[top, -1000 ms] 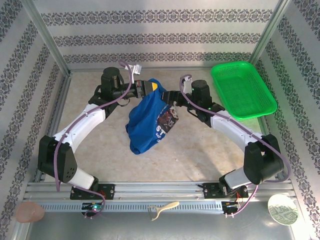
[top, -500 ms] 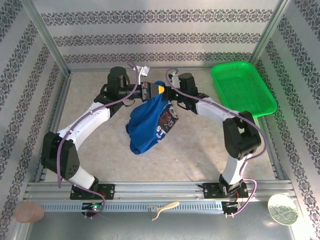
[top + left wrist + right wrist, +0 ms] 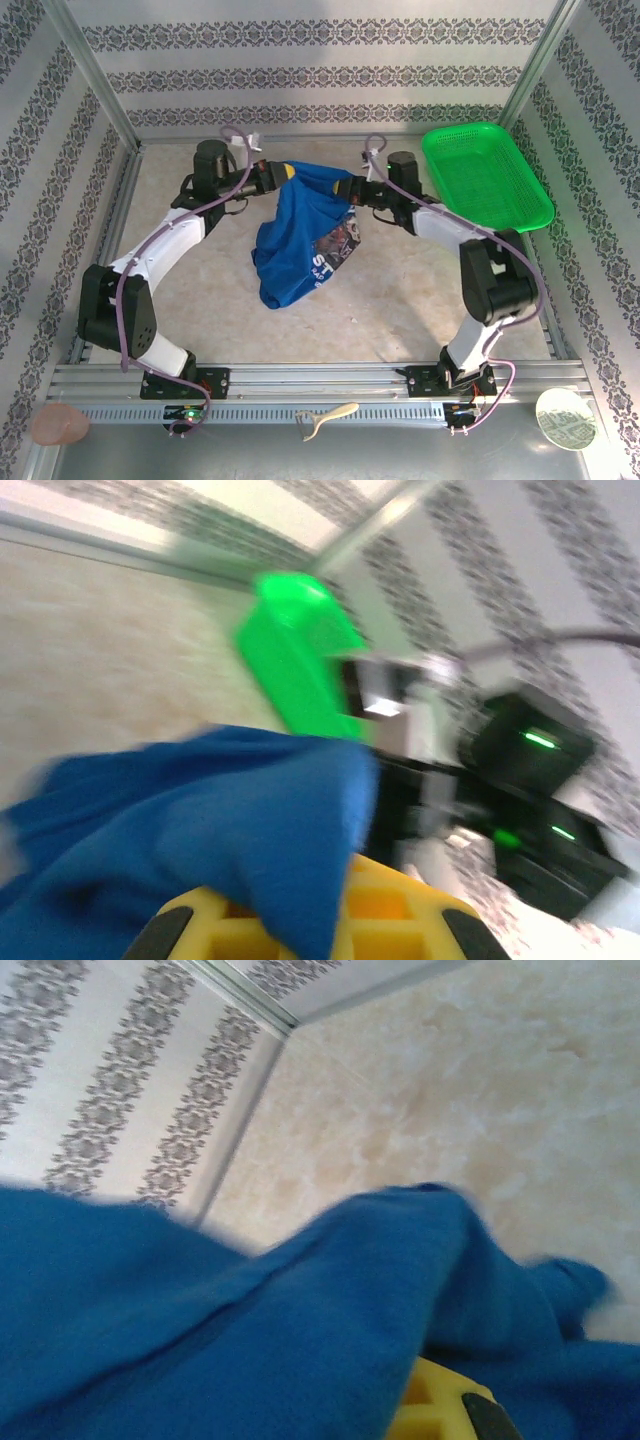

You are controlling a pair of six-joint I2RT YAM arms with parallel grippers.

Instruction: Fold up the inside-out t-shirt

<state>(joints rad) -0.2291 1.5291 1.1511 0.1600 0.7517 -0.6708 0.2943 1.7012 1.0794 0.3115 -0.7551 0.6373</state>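
The royal-blue t-shirt (image 3: 300,235) hangs in the air between the two arms, its top edge pulled taut and its lower part with the chest graphic (image 3: 335,250) drooping to the table. My left gripper (image 3: 282,171) is shut on the shirt's upper left corner. At the upper right corner my right gripper (image 3: 348,188) is shut on the cloth. In the left wrist view, blue t-shirt fabric (image 3: 200,830) drapes over the yellow fingers (image 3: 400,920). In the right wrist view, folds of the t-shirt (image 3: 250,1330) cover most of a yellow finger (image 3: 435,1410).
A green mesh basket (image 3: 487,178) stands at the back right, close to the right arm's elbow; it also shows as a green basket (image 3: 300,650) in the left wrist view. Patterned walls and metal rails (image 3: 100,100) enclose the table. Small items lie on the near ledge (image 3: 325,418).
The right gripper has shut on the shirt's top edge. Both grippers have drawn apart, left one leftward and right one rightward, spreading the cloth between them.
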